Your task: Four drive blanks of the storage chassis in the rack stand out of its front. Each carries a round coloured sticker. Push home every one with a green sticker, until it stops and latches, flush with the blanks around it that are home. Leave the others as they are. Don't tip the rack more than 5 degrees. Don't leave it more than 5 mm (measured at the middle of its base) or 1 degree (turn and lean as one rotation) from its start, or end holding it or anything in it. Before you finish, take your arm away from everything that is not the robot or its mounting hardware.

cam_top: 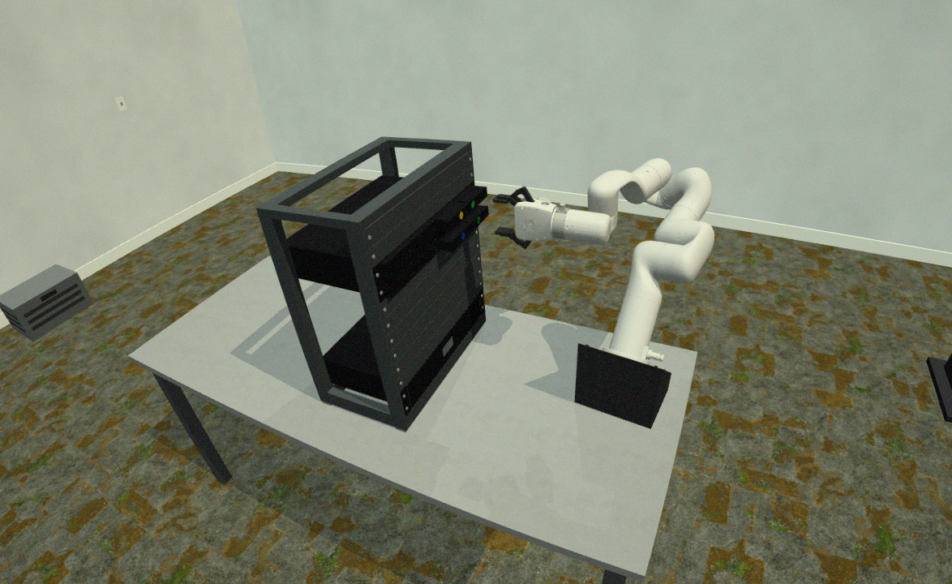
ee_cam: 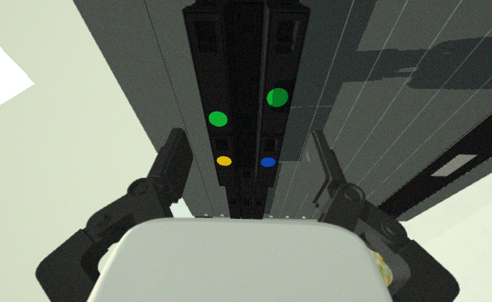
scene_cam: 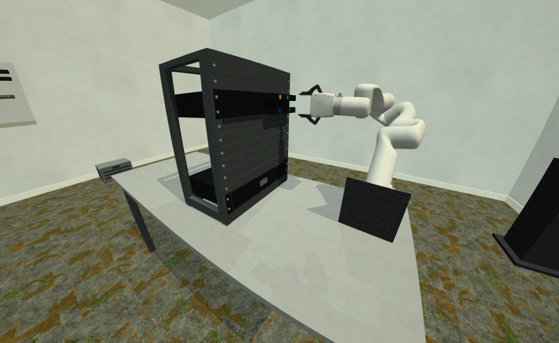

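Note:
The dark rack (cam_top: 381, 277) stands on the grey table (cam_top: 428, 392). Its black storage chassis (scene_cam: 247, 103) sits high in the front. Four stickered blanks are at its end nearest the arm. In the wrist view they show as two green stickers (ee_cam: 218, 118) (ee_cam: 277, 97), one yellow (ee_cam: 224, 160) and one blue (ee_cam: 267, 162). The exterior view shows yellow (scene_cam: 279, 97) and green (scene_cam: 287, 97) above blue (scene_cam: 279, 110) and green (scene_cam: 288, 110), on blanks that jut from the rack front. My gripper (scene_cam: 302, 104) is open and empty, level with them and a short gap away. It also shows in the wrist view (ee_cam: 250, 164).
The arm's black base box (cam_top: 621, 384) stands on the table to the right of the rack. A second black unit (cam_top: 370, 362) sits low in the rack. A grey box (cam_top: 42, 299) lies on the floor at the left, and a black cabinet (scene_cam: 550, 221) stands at the right.

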Available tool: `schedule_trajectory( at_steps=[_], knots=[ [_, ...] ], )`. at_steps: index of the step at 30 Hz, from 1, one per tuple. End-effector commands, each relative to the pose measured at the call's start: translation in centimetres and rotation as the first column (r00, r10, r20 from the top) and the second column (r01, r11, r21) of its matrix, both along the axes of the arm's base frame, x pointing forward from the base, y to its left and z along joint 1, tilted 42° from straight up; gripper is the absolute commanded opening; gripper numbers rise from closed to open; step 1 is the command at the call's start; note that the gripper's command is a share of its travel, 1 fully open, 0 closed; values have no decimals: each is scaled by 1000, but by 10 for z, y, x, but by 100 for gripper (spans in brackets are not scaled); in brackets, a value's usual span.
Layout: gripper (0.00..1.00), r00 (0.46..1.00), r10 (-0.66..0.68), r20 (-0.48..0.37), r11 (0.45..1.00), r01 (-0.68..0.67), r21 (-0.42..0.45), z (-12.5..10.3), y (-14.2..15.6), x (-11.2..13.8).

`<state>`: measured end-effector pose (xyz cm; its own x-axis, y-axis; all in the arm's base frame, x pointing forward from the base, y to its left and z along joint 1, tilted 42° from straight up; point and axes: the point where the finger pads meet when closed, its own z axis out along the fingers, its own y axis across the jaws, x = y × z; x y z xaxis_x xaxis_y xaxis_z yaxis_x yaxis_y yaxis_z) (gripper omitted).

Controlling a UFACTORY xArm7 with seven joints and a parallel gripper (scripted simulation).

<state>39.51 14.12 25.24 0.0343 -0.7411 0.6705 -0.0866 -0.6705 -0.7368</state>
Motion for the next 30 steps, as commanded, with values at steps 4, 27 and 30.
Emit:
schedule_trajectory(
  at_steps=[4,27,30],
  knots=[
    [100,1000,1,2,1000,-1,1,1,1,0],
    [0,1000,1,2,1000,-1,1,1,1,0],
    [0,1000,1,2,1000,-1,1,1,1,0]
  ],
)
